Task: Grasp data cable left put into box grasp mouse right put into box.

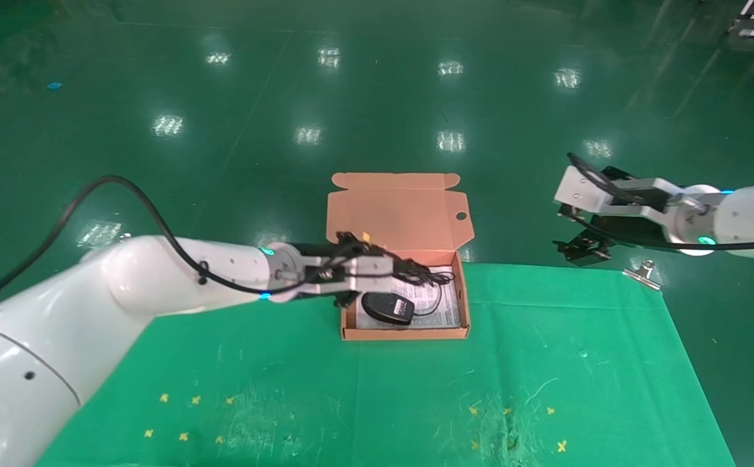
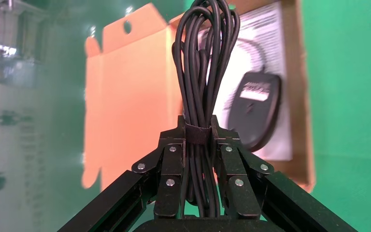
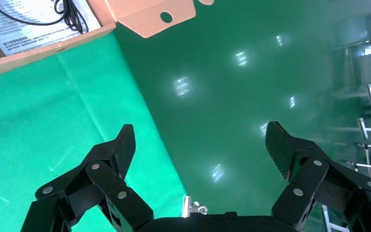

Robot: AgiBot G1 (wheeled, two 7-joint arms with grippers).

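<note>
At centre of the head view the left gripper (image 1: 395, 266) hangs over the box (image 1: 459, 319) near its left wall, pinched shut on the data cable (image 2: 204, 77); released from there, the loose loops could drape over that wall or tangle with the mouse (image 1: 388, 307) lying in the box's lower left. The left wrist view alone shows the fingers (image 2: 170, 169) clamped at the cable's band. At right, the right gripper (image 3: 200, 145) idles wide apart and holds nothing.
</note>
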